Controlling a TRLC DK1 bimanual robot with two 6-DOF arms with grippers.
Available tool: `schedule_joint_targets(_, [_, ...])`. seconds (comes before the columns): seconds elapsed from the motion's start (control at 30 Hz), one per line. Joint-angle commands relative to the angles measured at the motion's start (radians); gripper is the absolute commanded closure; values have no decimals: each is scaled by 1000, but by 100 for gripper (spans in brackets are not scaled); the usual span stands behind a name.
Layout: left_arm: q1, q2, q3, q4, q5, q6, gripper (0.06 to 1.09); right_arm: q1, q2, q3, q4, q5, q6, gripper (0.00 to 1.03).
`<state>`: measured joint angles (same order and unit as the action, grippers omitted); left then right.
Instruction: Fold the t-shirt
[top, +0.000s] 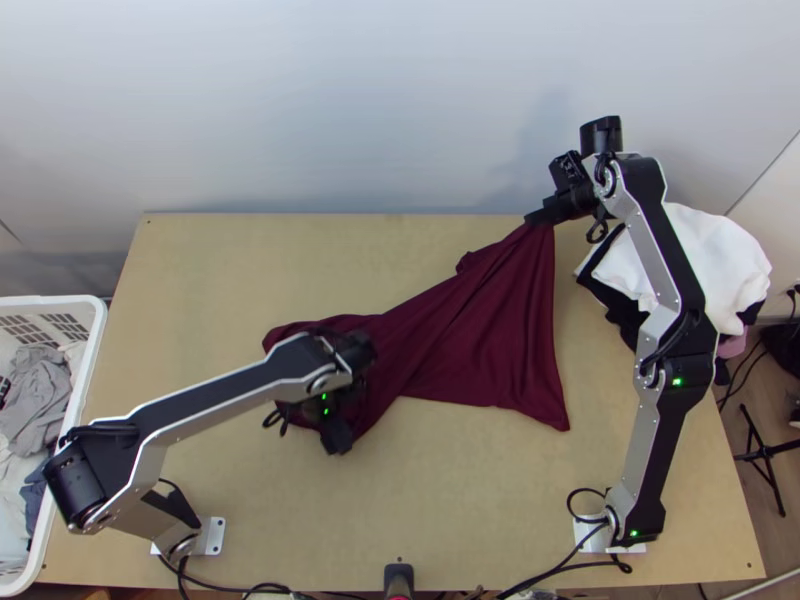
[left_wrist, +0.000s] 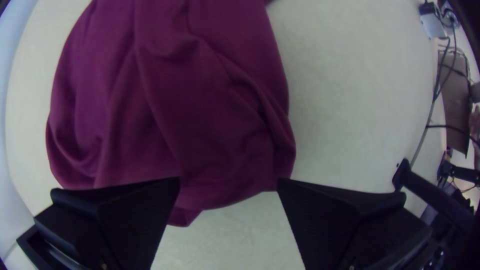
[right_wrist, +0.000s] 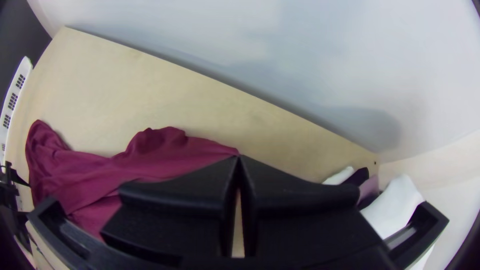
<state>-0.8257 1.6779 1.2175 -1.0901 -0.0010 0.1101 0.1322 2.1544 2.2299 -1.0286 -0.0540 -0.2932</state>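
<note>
1. Top view: a light wooden table (top: 300, 260) spreads beneath my two arms.
2. The maroon t-shirt (top: 480, 340) lies bunched and twisted across its middle, one part drawn up to the far edge.
3. A white basket (top: 98, 345) holding clothes stands at the table's left; a clothes pile (top: 705, 250) sits at the right.
4. My right gripper (top: 538, 217) clenches the t-shirt's far tip.
5. My left gripper (top: 337, 437) is released, fingers parted at the t-shirt's left end.

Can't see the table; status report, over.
Left claw open at bunched end of maroon t-shirt.
Right claw shut on its far end.
Shirt creased.
Clothes pile at right, clear of shirt.
</note>
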Motion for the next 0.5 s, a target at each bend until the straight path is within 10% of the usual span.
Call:
schedule_joint_targets(0.0, [80, 63, 165, -37, 84, -21, 14, -8, 1, -12, 1, -1, -20, 100])
schedule_joint_targets(0.47, [-35, 131, 166, -45, 96, -27, 14, -42, -2, -15, -1, -1, -46, 100])
